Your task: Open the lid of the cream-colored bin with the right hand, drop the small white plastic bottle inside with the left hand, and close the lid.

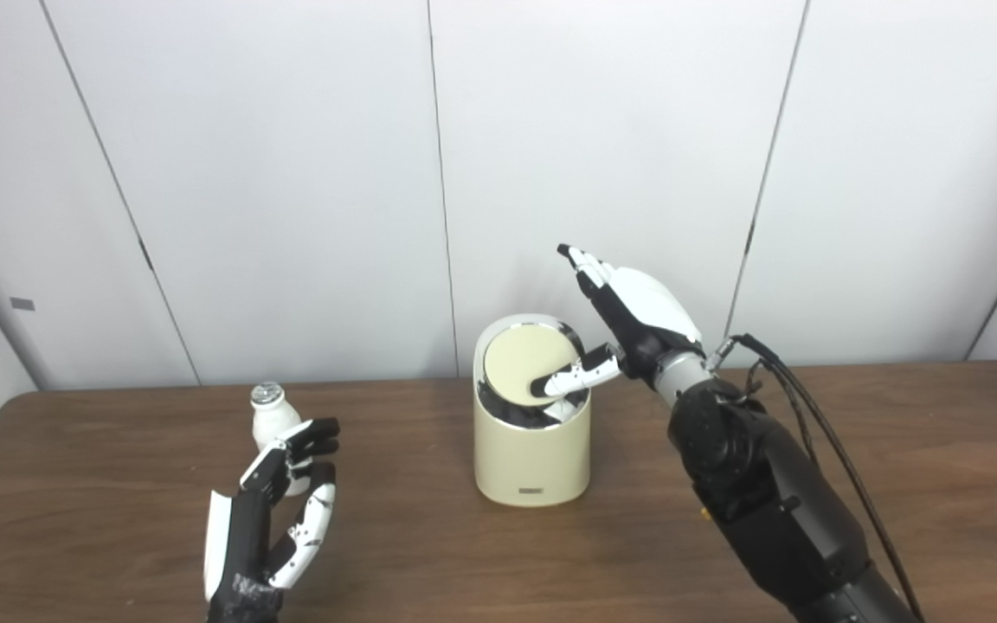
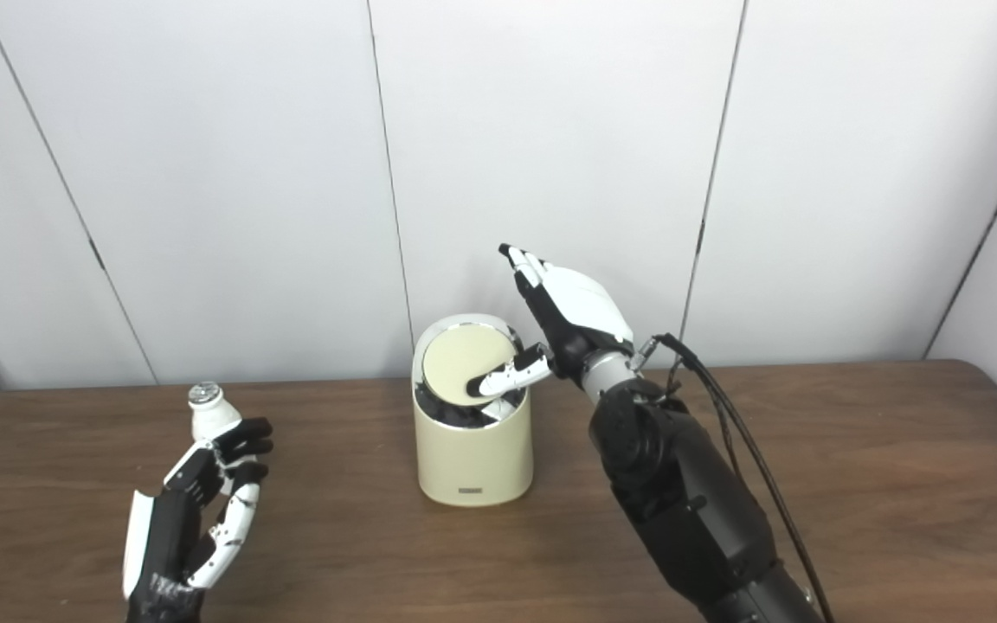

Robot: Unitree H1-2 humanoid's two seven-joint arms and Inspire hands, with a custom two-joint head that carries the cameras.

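The cream-colored bin stands upright at the table's middle. Its round lid is shut, with a glossy dark rim showing along its front edge. My right hand is beside the bin's top right, open, its thumb lying on the lid and its fingers raised in the air. The small white plastic bottle with a silver cap stands upright at the left. My left hand is just in front of it, open and empty, fingers curled toward the bottle and hiding its lower part.
The brown wooden table runs across the whole view, with white wall panels close behind it. A black cable hangs along my right forearm.
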